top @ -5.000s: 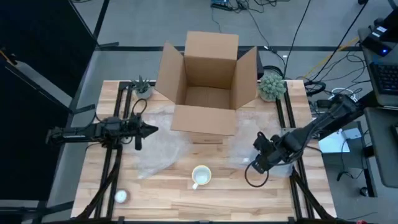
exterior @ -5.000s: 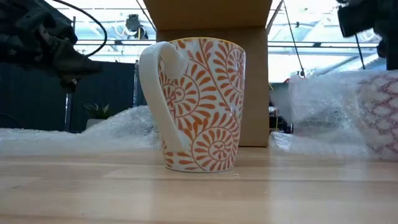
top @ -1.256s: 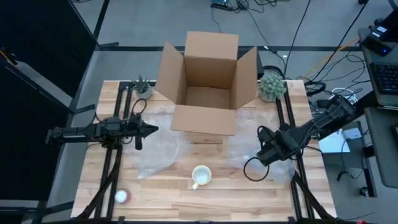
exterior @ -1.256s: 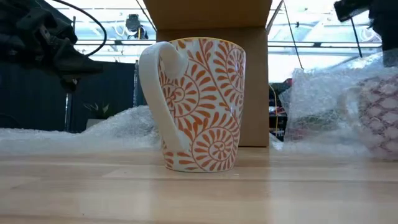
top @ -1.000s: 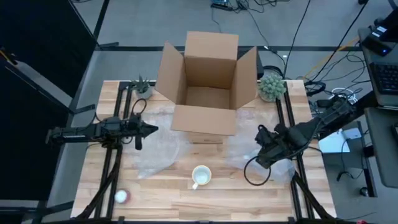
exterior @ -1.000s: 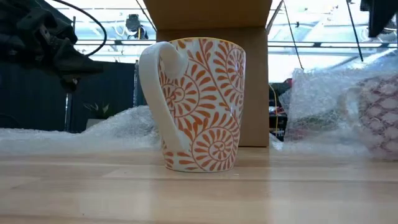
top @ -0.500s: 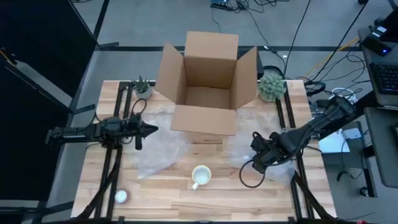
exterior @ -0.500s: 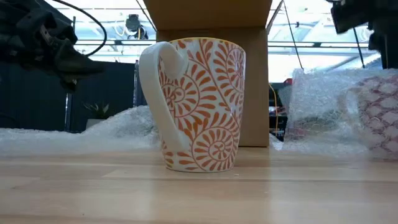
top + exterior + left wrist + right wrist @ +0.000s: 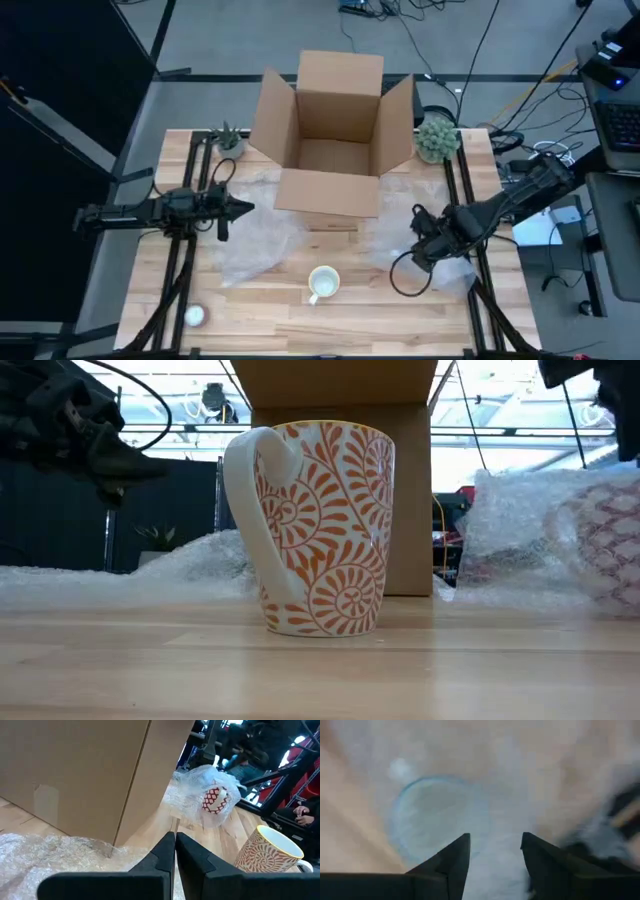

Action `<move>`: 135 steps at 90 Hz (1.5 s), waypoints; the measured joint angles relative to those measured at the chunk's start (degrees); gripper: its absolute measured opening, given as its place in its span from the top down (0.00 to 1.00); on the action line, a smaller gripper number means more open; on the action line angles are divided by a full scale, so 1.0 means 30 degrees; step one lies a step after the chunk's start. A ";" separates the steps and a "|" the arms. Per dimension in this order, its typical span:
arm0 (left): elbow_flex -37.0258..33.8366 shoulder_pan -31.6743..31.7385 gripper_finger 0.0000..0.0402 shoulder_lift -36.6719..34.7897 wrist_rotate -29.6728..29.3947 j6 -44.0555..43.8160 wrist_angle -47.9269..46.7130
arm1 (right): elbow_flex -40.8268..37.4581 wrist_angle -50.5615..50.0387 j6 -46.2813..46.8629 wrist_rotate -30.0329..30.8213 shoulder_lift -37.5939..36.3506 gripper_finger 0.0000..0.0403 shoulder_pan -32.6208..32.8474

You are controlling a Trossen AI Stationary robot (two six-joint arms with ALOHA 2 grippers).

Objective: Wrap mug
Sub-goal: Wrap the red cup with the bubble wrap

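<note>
Wooden table carried an open cardboard box at the far middle, flaps up. Bubble wrap sheet lay flat in front of the box, left of centre, and a second bundle of bubble wrap sat on the right side, wrapped round a red-patterned mug. Left arm was parked out over the left side of the table, left gripper above the wrap sheet's edge, fingers pressed together with nothing between them. Right gripper was down at the right-hand bundle, fingers apart with wrap filling the view between them; contact unclear. Orange-patterned mug stood upright and bare near the front edge, centre, handle toward the front, apart from both grippers. Two small plants sat at the back corners beside the box. A small white round item was at the front left.
</note>
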 joint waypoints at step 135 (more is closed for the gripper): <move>0.0000 0.0003 0.99 0.0007 0.0000 0.0102 -0.0098 | -0.1321 0.4721 -0.2119 -0.2694 0.1485 0.60 -0.0444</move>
